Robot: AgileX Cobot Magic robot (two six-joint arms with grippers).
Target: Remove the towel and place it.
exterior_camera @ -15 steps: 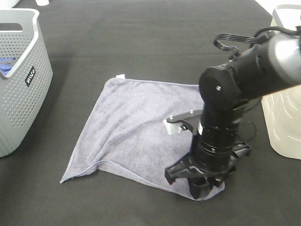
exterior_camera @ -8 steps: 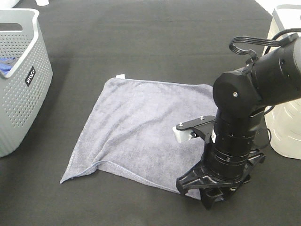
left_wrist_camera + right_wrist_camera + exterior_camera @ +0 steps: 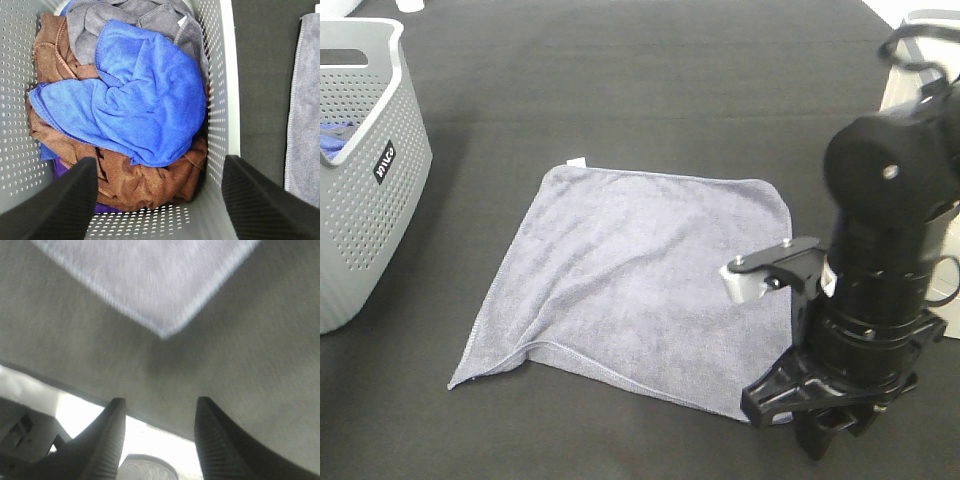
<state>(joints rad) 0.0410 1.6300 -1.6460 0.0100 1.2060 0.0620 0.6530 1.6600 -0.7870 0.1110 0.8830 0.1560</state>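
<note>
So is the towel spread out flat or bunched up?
Spread flat: the towel lies open on the black table, one crease near its front edge.

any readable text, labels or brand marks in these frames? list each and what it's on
Small black label with white letters on the side of the grey basket, at: too small and tilted to read with confidence.
White tag at the corner of the towel, at: no print can be made out.
Neither wrist view shows any text.
</note>
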